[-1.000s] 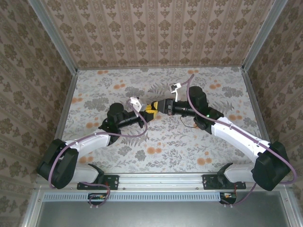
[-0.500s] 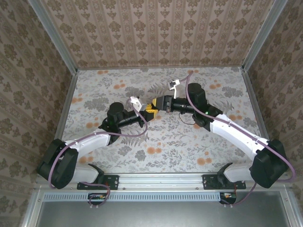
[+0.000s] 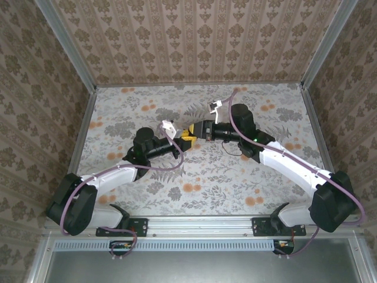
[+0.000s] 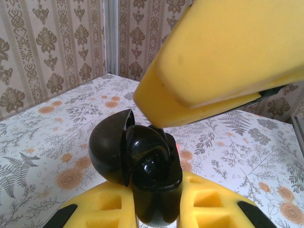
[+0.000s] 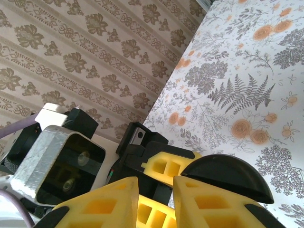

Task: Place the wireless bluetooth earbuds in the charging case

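In the left wrist view my left gripper (image 4: 156,192) is shut on a glossy black rounded body (image 4: 154,166). A matte black round disc (image 4: 108,149) stands open at that body's left like a lid. A salmon-pink sliver (image 4: 177,148) shows at its right edge, so I take it for the opened charging case. A yellow finger (image 4: 223,52) of my right gripper hangs just over it, tip nearly touching. In the top view the right gripper (image 3: 196,131) meets the left gripper (image 3: 184,140) mid-table. In the right wrist view my right gripper (image 5: 152,187) shows a narrow gap, the disc (image 5: 223,180) beside it. The earbuds are hidden.
The flowered tabletop (image 3: 200,177) is walled by patterned panels at the back (image 3: 194,41) and sides. The left arm's wrist camera (image 5: 66,166) sits close to the right gripper's fingers. A thin dark cable (image 3: 235,150) lies under the right forearm.
My right gripper has crept left and slightly back, closing in over the left gripper's held case. The left arm has stayed still.
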Robot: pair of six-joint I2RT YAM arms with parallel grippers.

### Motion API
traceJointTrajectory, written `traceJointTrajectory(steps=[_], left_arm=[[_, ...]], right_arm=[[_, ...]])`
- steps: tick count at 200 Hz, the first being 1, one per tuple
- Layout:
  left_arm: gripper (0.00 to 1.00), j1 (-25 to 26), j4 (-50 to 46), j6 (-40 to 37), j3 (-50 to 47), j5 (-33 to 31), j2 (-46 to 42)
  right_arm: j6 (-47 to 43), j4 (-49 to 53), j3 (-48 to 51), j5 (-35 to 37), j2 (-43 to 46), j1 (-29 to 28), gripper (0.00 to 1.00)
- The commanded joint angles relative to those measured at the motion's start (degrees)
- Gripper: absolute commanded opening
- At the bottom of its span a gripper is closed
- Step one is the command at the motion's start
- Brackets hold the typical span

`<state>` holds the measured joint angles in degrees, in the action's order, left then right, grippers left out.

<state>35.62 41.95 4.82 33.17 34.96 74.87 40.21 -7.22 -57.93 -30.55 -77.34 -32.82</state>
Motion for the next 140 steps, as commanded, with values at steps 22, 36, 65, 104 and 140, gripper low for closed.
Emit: traceJointTrajectory(steps=[22, 36, 65, 104, 140], left_arm=[[0.09, 0.5, 0.2, -1.3, 1.6, 1.4, -2.0], [0.09, 0.5, 0.1, -1.3, 1.6, 1.4, -2.1], [0.09, 0.5, -0.2, -1.4, 1.5, 1.4, -2.1], [0.09, 0.5, -0.8, -1.7, 1.6, 1.4, -2.4], [0.09, 0.5, -1.5, -2.1, 1.5, 1.4, -2.9]], right_arm=[[-1.5, 1.6, -1.8, -2.3, -1.1, 0.2, 0.26], [-1.6, 2.1, -2.0, -2.7, -1.1, 0.2, 0.25], [-3.3, 4.9, -3.5, -4.3, -1.7, 0.2, 0.25], [-6.7, 11.6, -6.4, -5.5, -3.6, 0.3, 0.24], [-10.0, 16.0, -8.5, -5.5, -3.5, 0.4, 0.25]])
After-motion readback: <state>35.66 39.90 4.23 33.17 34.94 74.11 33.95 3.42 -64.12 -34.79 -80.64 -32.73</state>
